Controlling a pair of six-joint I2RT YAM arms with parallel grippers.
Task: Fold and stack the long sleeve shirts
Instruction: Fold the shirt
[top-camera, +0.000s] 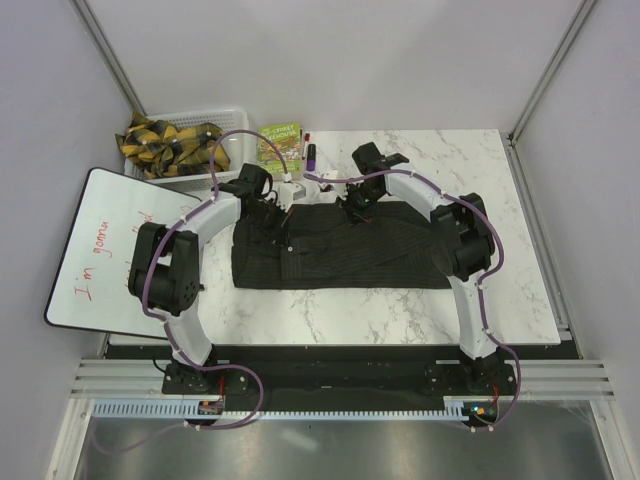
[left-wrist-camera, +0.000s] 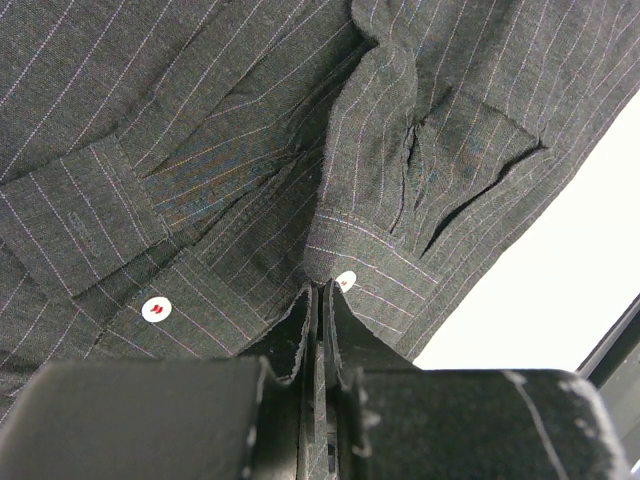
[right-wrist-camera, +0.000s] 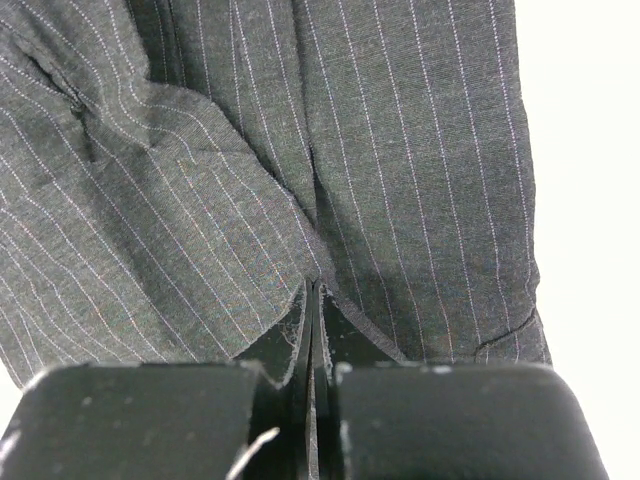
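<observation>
One long sleeve shirt (top-camera: 340, 250) of dark charcoal cloth with fine stripes lies as a wide, partly folded band across the marble table (top-camera: 460, 160). My left gripper (top-camera: 272, 212) is over the shirt's left part. In the left wrist view it (left-wrist-camera: 322, 290) is shut on a cuff with white buttons (left-wrist-camera: 156, 309). My right gripper (top-camera: 353, 205) is at the back edge near the middle. In the right wrist view it (right-wrist-camera: 314, 285) is shut on a fold of the striped cloth (right-wrist-camera: 420, 150). No folded stack is in view.
A white basket (top-camera: 238, 120) with yellow and black cloth stands at the back left. A green booklet (top-camera: 280, 145) and markers (top-camera: 309, 152) lie behind the shirt. A whiteboard (top-camera: 100, 250) with red writing overhangs the table's left edge.
</observation>
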